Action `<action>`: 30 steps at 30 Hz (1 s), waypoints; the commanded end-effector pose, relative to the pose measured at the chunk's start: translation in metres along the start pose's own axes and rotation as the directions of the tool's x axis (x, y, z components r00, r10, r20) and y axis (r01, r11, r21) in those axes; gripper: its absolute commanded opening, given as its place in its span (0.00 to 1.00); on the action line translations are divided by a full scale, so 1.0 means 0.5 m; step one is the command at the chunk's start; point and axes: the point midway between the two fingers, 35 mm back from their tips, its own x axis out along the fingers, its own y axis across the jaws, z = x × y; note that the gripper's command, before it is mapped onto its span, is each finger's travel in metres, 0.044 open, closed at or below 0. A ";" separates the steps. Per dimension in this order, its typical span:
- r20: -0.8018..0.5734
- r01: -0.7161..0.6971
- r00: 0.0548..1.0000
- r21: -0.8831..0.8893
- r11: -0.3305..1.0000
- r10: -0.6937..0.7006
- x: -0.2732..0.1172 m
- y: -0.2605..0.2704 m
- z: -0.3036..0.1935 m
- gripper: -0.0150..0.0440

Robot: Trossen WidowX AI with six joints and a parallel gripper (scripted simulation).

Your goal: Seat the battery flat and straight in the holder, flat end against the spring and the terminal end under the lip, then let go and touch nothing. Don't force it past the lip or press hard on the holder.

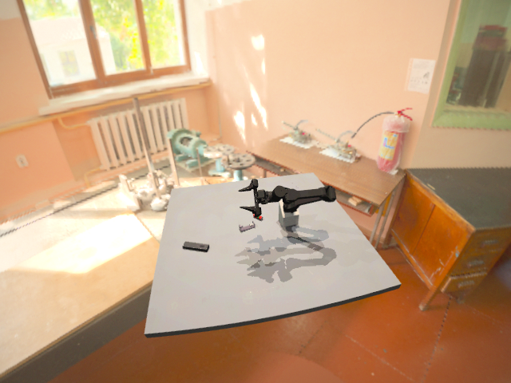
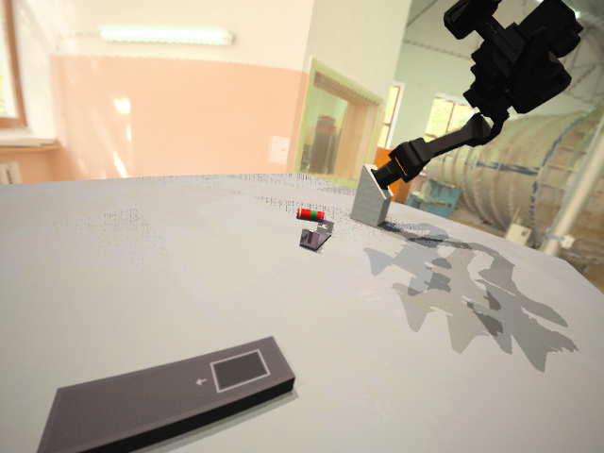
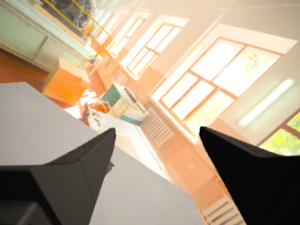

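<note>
battery (image 2: 310, 214): red with a green band, just beside the holder
holder (image 2: 315, 237): purplish grey, below the gripper
gripper (image 1: 248, 199): black
table (image 1: 263, 288): pale grey, darker grey shadow patches
slab (image 2: 165, 396): dark grey, white-outlined rectangle and small white arrow, well apart from the gripper
arm's base block (image 2: 370, 202): light grey
</note>
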 end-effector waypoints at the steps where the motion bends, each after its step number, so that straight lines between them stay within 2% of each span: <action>1: -0.012 0.000 1.000 0.001 1.000 0.000 0.003 -0.001 -0.006 0.89; 3: -0.107 0.004 0.994 0.008 1.000 -0.003 0.026 -0.012 -0.055 0.80; 6: -0.320 0.020 0.948 0.042 0.999 -0.005 0.061 -0.040 -0.172 0.67; 11: -0.628 0.081 0.778 0.137 0.987 0.024 0.065 -0.087 -0.366 0.67; 17: -0.867 0.232 0.478 0.279 0.932 0.140 -0.003 -0.122 -0.571 0.67; 23: -0.922 0.459 0.170 0.388 0.800 0.349 -0.120 -0.118 -0.721 0.67; 27: -0.854 0.627 0.011 0.411 0.661 0.521 -0.206 -0.095 -0.784 0.67; 30: -0.762 0.741 -0.065 0.396 0.542 0.644 -0.263 -0.070 -0.811 0.67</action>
